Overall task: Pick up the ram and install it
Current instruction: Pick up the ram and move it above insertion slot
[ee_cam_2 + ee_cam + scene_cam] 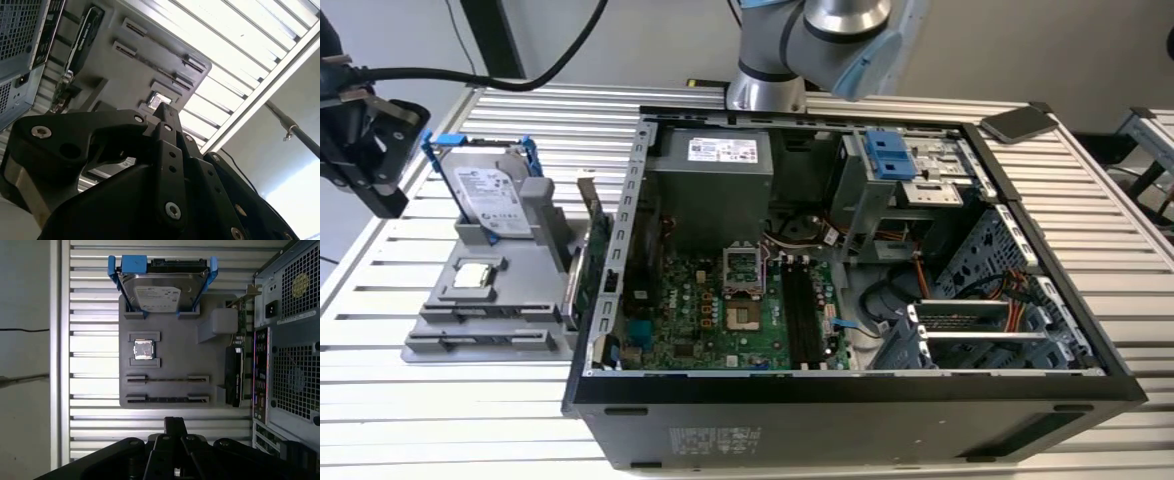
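The ram (167,399) looks like a thin dark stick standing on edge in a slot of the grey holder tray (175,347), in the slot on the side nearest my gripper. In the exterior view that tray (454,345) lies on the exterior view's left of the open computer case (854,385). The black memory slots (807,318) run along the green motherboard (700,320) inside the case. My gripper (387,200) hangs at the exterior view's far left, apart from the tray. In both wrist views the gripper (175,422) (167,114) is shut with nothing in it.
On the tray stand a hard drive in a blue bracket (160,287), a square processor chip (143,349) and a card with a metal bracket (234,375). The case's rear wall (287,340) rises right beside the tray. A slatted metal table (440,430) carries everything.
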Controlling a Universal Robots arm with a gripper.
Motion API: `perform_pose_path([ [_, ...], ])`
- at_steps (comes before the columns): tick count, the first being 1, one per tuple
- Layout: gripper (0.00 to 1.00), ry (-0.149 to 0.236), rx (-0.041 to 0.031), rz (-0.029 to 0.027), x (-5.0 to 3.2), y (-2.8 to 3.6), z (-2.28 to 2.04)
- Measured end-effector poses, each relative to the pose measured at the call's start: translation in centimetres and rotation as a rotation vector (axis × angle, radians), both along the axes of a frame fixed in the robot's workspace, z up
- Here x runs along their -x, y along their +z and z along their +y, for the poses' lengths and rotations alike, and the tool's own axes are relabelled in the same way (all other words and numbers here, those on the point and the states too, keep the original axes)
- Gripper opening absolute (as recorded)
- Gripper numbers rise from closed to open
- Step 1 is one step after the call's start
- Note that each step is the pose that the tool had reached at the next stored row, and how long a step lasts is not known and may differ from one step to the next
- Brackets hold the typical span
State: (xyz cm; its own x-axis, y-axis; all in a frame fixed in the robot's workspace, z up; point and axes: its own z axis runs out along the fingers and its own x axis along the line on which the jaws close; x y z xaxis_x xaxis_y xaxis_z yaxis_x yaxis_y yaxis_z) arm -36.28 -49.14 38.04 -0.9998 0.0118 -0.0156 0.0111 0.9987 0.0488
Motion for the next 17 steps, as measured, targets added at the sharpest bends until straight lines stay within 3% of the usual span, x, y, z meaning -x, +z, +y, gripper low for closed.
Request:
perform_pose_path([
  [13,0.00,0.002,0.0000,0.0004,0.00,0.00,-0.02],
  [17,0.00,0.040,0.0002,0.0004,0.00,0.00,-0.01],
])
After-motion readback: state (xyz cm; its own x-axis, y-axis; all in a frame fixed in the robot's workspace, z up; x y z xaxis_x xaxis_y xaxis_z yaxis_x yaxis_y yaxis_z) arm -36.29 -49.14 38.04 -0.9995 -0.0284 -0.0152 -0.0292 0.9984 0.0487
